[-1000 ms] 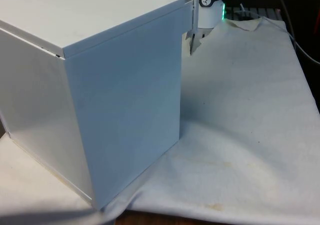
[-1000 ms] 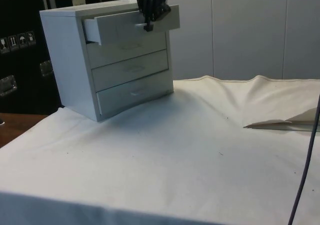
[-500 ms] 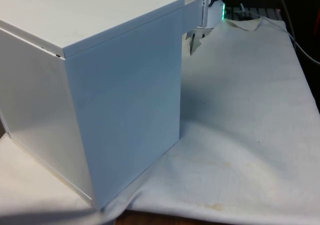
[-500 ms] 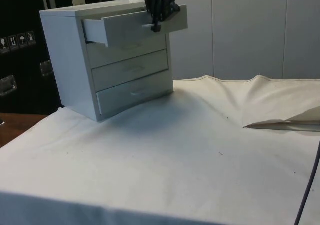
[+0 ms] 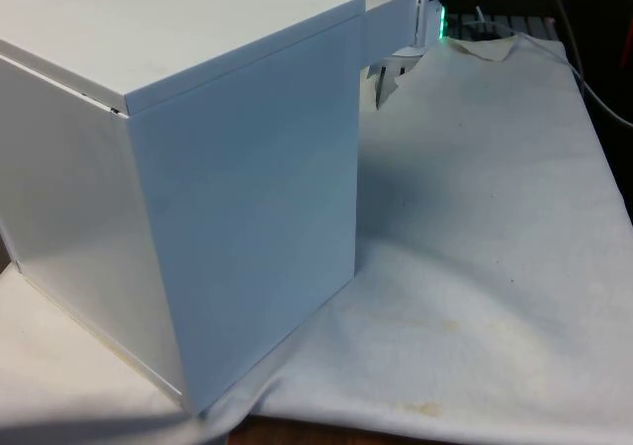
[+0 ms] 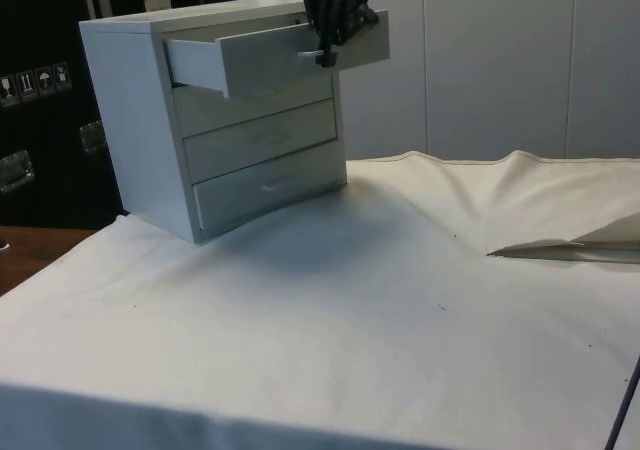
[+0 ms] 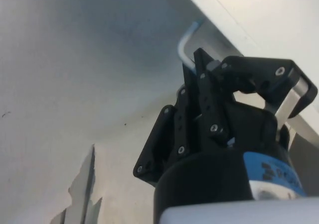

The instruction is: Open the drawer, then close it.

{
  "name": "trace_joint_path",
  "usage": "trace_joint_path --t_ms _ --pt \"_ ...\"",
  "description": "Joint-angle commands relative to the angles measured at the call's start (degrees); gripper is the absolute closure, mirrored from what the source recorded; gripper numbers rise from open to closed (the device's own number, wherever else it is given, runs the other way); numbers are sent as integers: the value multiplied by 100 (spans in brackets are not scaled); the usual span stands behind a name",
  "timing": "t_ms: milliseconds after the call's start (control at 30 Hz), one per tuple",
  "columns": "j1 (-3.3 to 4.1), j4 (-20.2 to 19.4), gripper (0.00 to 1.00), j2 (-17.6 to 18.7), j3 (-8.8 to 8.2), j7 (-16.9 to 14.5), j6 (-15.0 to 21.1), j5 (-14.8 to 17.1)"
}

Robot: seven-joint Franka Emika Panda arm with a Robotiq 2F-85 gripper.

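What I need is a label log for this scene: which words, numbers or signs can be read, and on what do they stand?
No words or numbers can be read.
Chest of drawers: no text or brand.
Handle of the top drawer, held in the jaws: no marking.
Dark cabinet: a row of small white pictogram signs, too small to read.
Pale tag behind the chest's top: too small to read.

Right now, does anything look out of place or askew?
Nothing looks damaged. The chest of drawers has its top drawer pulled out, with the gripper at its handle. The white cloth is rumpled.
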Motion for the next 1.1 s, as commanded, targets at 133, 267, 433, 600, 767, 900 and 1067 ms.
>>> trace_joint_path --t_ms 133,267,433,600,767,900,1067 --pt "-63 -166 100 -223 138 149 -97 -126" --pt "-63 -235 100 -304 155 160 -120 -115" --pt "-57 -384 100 -481 172 172 -149 -103" --pt "-52 -476 100 -602 172 172 -178 -92" --pt "-29 -487 100 -602 160 155 -160 -63" --pt "-23 -470 100 -584 138 132 -160 -46" --pt "-6 -453 100 -567 115 109 -160 -11"
